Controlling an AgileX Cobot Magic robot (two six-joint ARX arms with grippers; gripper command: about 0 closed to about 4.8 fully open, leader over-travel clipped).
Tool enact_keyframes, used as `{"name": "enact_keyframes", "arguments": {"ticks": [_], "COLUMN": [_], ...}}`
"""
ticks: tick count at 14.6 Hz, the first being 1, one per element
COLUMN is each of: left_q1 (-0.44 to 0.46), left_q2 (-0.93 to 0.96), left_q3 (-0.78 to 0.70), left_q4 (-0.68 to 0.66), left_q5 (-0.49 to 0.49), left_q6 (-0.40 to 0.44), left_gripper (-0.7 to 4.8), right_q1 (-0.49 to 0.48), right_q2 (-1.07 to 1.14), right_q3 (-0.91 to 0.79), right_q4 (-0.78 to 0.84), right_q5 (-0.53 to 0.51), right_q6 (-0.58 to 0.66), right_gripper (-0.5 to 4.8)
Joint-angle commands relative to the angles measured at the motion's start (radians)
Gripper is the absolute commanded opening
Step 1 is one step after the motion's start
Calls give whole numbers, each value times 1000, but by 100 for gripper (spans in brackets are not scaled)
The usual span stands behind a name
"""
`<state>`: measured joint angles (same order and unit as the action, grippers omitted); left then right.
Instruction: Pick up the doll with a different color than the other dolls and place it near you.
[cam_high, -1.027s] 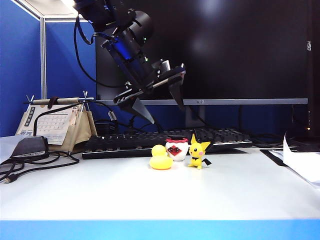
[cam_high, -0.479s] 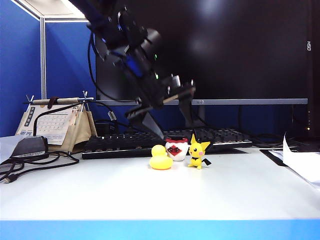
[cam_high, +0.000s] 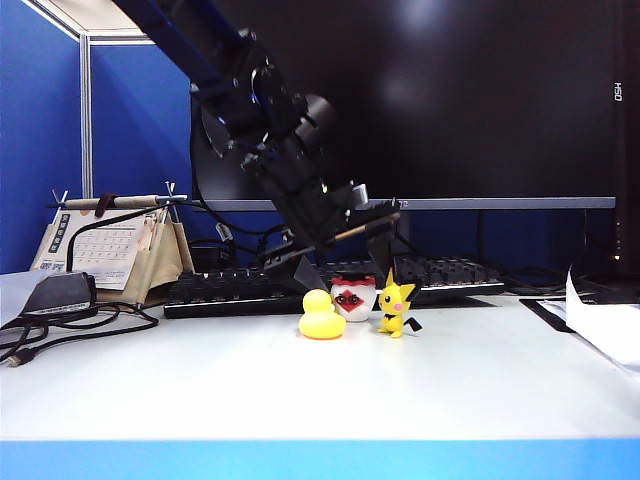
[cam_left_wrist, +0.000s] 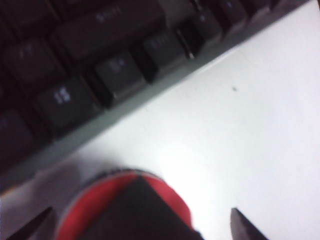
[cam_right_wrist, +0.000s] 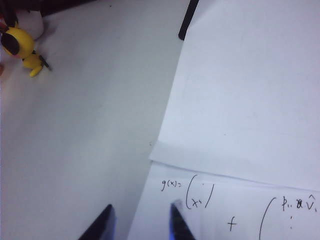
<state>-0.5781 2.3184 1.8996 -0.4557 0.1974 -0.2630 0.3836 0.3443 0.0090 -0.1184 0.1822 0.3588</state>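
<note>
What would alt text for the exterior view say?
The left gripper, jaws open, hangs just above a white doll with red markings, which stands between a yellow duck and a yellow pointed-ear figure on a white table, before a keyboard.

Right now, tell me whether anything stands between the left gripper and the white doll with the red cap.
Nothing visible does. The left gripper hangs open directly above the white doll, its fingers either side of the red cap. The yellow duck and the pointed-ear yellow figure flank the doll closely.
</note>
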Motion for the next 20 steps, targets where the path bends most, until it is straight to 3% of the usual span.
{"name": "enact_keyframes", "arguments": {"ticks": [1, 11, 17, 20], "left_q1": [-1, 0, -1, -2], "left_q2": [17, 53, 52, 52], "left_q3": [31, 47, 46, 46], "left_q4": [11, -18, -14, -14], "left_q5": [-21, -36, 9, 10], "left_q6": [-6, 2, 5, 6], "left_gripper": [479, 479, 187, 93], "right_q1": [0, 0, 0, 0], "right_q2": [-1, -1, -1, -1], "right_q3": [-3, -3, -3, -3], "right_q4": [18, 18, 18, 18], "right_q5": [-1, -1, -1, -1], "right_q6": [4, 4, 4, 4], "right_gripper": [144, 144, 144, 144]}}
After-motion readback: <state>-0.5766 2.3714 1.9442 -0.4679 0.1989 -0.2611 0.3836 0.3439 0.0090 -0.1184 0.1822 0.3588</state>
